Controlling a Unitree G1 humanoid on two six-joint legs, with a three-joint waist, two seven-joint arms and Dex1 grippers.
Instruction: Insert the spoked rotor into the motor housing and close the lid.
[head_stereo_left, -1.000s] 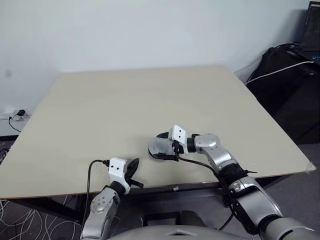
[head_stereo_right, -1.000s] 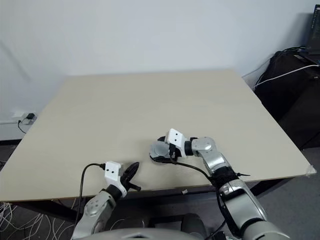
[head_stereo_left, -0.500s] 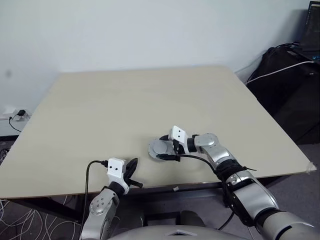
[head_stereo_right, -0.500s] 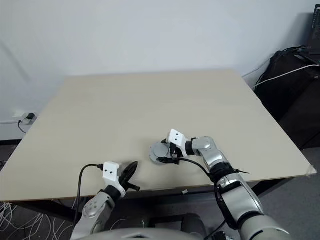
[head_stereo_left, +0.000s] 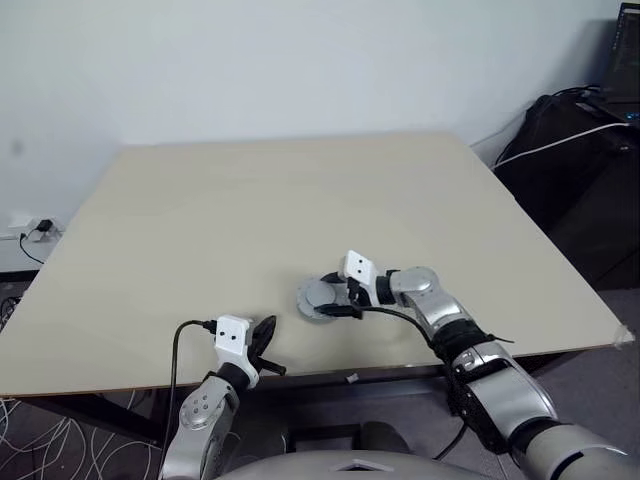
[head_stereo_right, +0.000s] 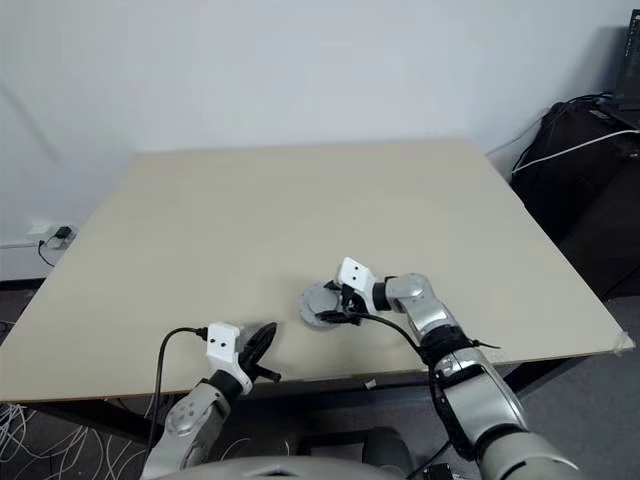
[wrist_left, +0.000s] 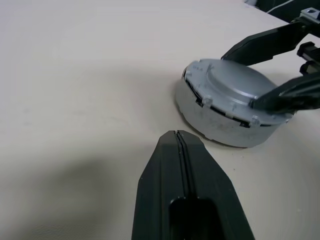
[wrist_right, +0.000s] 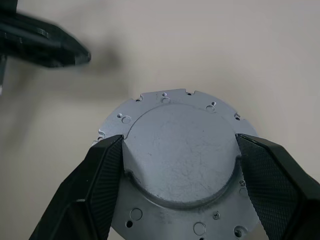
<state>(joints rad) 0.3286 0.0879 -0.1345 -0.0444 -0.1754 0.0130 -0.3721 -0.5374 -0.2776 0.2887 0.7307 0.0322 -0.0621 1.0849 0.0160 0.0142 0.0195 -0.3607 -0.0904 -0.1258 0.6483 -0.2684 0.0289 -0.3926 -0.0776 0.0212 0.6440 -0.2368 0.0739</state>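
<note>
From the head, the right gripper (head_stereo_left: 337, 296) reaches left over the lid (head_stereo_left: 318, 297) near the table's (head_stereo_left: 250, 210) front edge. The right wrist view shows its fingers (wrist_right: 102, 165) pinching the lid's raised centre. The left gripper (wrist_left: 179, 137) is pressed together, pointing at it.

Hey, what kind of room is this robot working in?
Probably an office or lab corner: a plain wooden table against a bare white wall, a wall socket with loose cables on the floor, and black equipment with a white cord beside it.
</note>
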